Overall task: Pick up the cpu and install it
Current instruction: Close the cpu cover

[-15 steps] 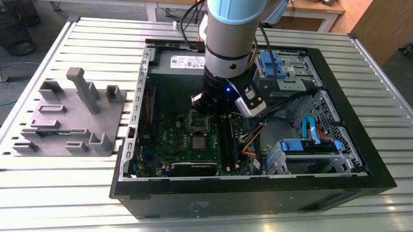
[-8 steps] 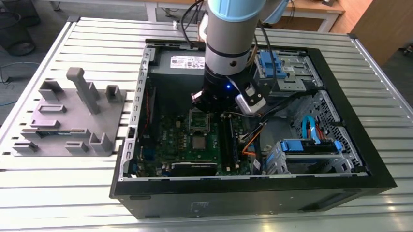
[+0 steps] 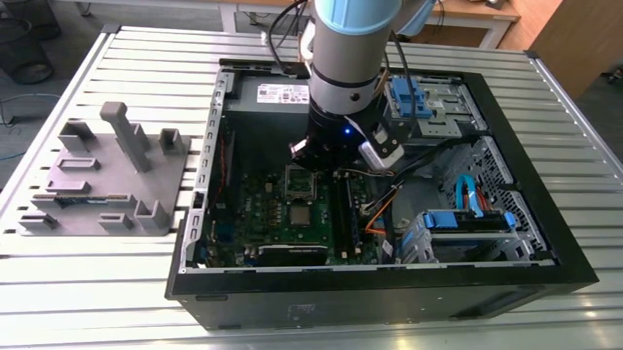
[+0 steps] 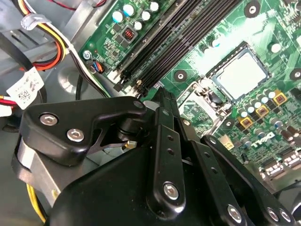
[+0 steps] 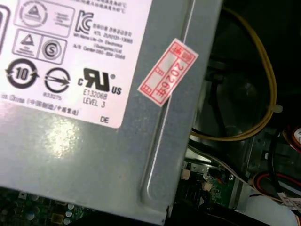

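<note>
The cpu (image 4: 240, 75) is a small silver-grey square lying flat in its socket on the green motherboard (image 4: 197, 52), beside the black memory slots (image 4: 174, 42). In the exterior view the cpu (image 3: 300, 214) lies near the middle of the motherboard (image 3: 262, 219), inside the open computer case (image 3: 545, 219). My gripper (image 3: 314, 162) hangs low inside the case, just behind the metal socket frame (image 3: 300, 182) and a little short of the cpu. In the second wrist view the black linkage of the gripper (image 4: 160, 94) points toward the socket frame (image 4: 202, 96).
A grey block-studded tray (image 3: 98, 182) lies at the exterior view's left on the slatted table (image 3: 87, 292). The grey power supply (image 5: 94, 132) sits at the case's back. Blue drive brackets (image 3: 424, 98), orange and yellow cables (image 3: 375, 219) and a drive cage (image 3: 467, 226) crowd the right.
</note>
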`<state>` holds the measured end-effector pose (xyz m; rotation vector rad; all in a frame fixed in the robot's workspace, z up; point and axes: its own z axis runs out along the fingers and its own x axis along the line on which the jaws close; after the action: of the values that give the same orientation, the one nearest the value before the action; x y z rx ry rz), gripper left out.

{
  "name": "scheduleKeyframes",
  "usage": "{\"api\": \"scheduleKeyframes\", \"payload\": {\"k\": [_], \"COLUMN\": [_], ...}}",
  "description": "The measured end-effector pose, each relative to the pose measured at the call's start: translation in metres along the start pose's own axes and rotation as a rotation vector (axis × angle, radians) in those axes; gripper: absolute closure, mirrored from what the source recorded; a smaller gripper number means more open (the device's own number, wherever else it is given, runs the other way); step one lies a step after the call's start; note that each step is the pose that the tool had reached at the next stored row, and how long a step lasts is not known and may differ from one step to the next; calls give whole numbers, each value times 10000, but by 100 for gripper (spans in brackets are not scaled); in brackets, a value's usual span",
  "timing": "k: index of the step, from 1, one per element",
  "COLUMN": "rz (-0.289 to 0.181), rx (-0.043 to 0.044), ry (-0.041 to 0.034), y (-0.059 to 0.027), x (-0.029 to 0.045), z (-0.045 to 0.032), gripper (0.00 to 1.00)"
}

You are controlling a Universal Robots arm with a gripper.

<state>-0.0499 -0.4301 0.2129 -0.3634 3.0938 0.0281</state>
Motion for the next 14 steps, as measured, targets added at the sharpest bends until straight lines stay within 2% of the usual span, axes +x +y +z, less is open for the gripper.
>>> {"api": "scheduleKeyframes", "payload": {"k": [7, 14], "rz": [-151, -151], "rx": [-19, -29], "ry": [-1, -4], "y": [51, 62], "x": [-20, -54], "z": [24, 46], "gripper": [89, 89]}}
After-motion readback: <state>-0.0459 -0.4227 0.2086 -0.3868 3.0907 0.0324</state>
